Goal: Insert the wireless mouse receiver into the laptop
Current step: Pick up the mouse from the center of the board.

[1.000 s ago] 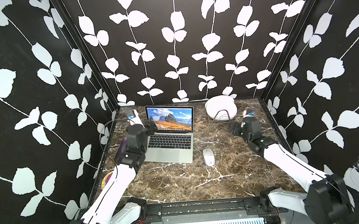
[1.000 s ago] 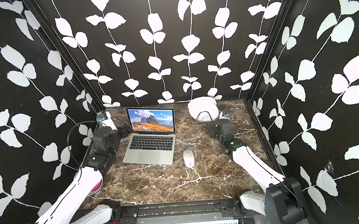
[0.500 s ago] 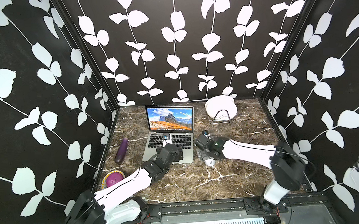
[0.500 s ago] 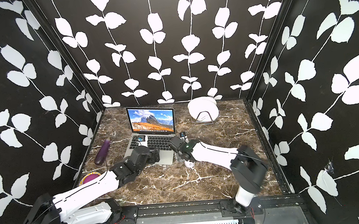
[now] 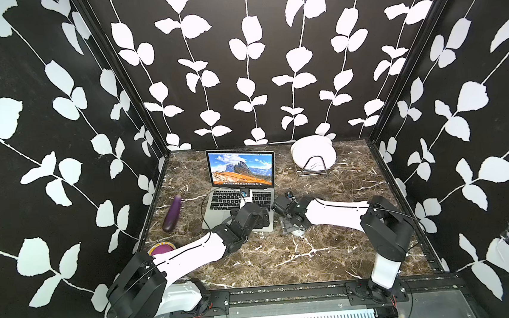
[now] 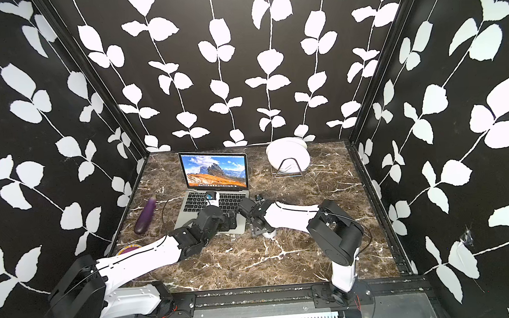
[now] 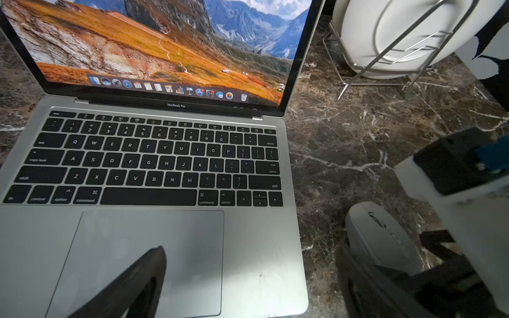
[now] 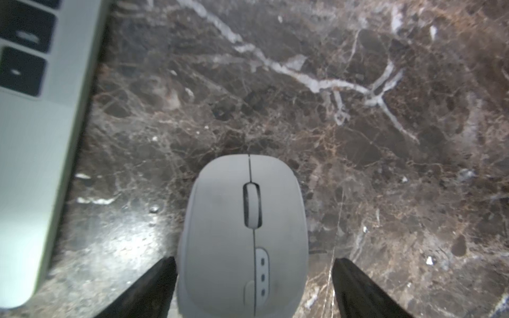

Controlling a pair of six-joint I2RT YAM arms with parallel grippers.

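Observation:
The silver laptop (image 5: 240,195) stands open at the back middle of the marble table, its mountain wallpaper lit. My left gripper (image 7: 253,278) hovers open over the laptop's (image 7: 259,247) near right corner; one finger is above the trackpad, the other is past the laptop's edge. The white wireless mouse (image 8: 245,234) lies on the marble just right of the laptop. My right gripper (image 8: 253,286) is open and straddles the mouse's rear. One finger is close to its side and the other stands clearly apart. In both top views the right gripper (image 5: 286,224) covers most of the mouse (image 5: 298,232). The receiver is out of view.
A purple eggplant (image 5: 173,214) lies left of the laptop, and a bowl with a yellow rim (image 5: 161,248) sits near the left arm. White plates in a wire rack (image 5: 313,156) stand at the back right. Patterned walls close in three sides.
Both arms have swung in from the table's sides to the middle. The left one is now over the laptop's front, the right one over the mouse, its jaws slightly narrower.

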